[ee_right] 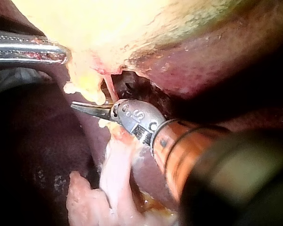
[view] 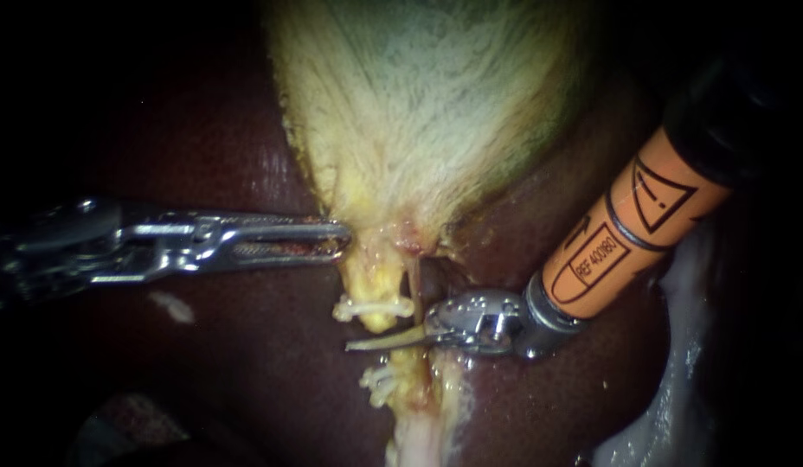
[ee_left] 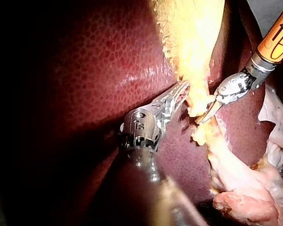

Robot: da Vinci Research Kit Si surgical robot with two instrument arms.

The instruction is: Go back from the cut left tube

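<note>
Right instrument (view: 358, 345) is angled in from 2 o'clock, jaws closed between the stumps of the cut left tube (view: 375, 290) — left instrument (view: 343, 239), from 9 o'clock, is clamped on the gallbladder (view: 419, 112); shafts lost in shadow.

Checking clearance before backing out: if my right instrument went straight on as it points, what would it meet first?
Probably the liver: the right instrument reaches past the cut left tube; depth unclear.

Liver (view: 246, 372) glossy; right instrument (view: 358, 345) metal (shiny).
</note>
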